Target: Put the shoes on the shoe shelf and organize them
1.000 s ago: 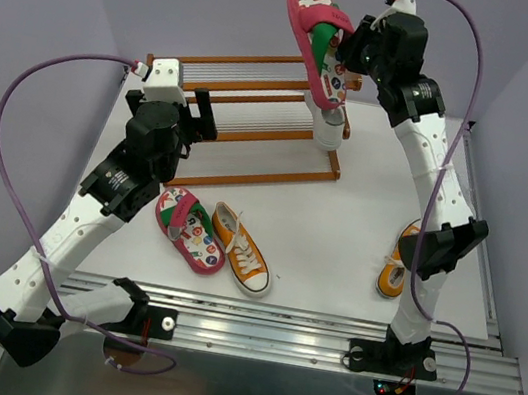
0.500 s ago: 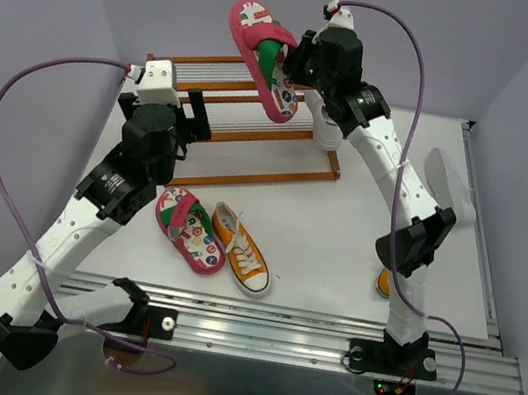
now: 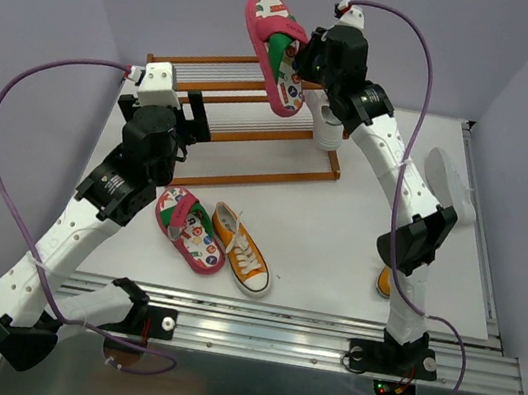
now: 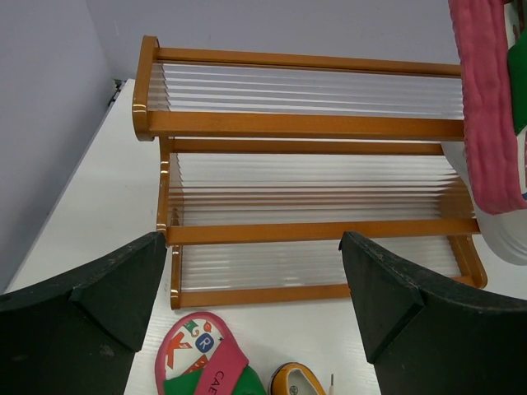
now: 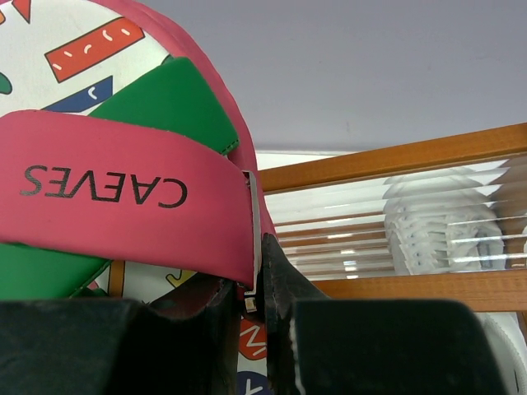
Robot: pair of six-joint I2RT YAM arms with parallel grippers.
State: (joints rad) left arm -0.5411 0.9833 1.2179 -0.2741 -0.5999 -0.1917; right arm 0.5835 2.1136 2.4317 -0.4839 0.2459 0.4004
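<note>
My right gripper [image 3: 302, 60] is shut on the strap of a pink shoe [image 3: 276, 53] with green lining and holds it tilted in the air above the right half of the shoe shelf [image 3: 218, 121]. The right wrist view shows the strap [image 5: 123, 185] pinched between the fingers [image 5: 251, 300]. My left gripper [image 3: 200, 116] is open and empty in front of the shelf's left part [image 4: 305, 125]. The other pink shoe [image 3: 190, 229] and an orange sneaker [image 3: 239, 259] lie side by side on the table. A white sneaker [image 3: 328, 127] is at the shelf's right end.
A second white sneaker [image 3: 449, 183] lies at the table's right side. The second orange sneaker [image 3: 390, 280] is partly hidden behind my right arm. The held pink shoe [image 4: 490, 99] hangs at the right edge of the left wrist view. Purple walls close in behind and at both sides.
My right arm has swung the pink shoe leftward from the shelf's right end to above the shelf, and a little down. The left arm has barely moved.
</note>
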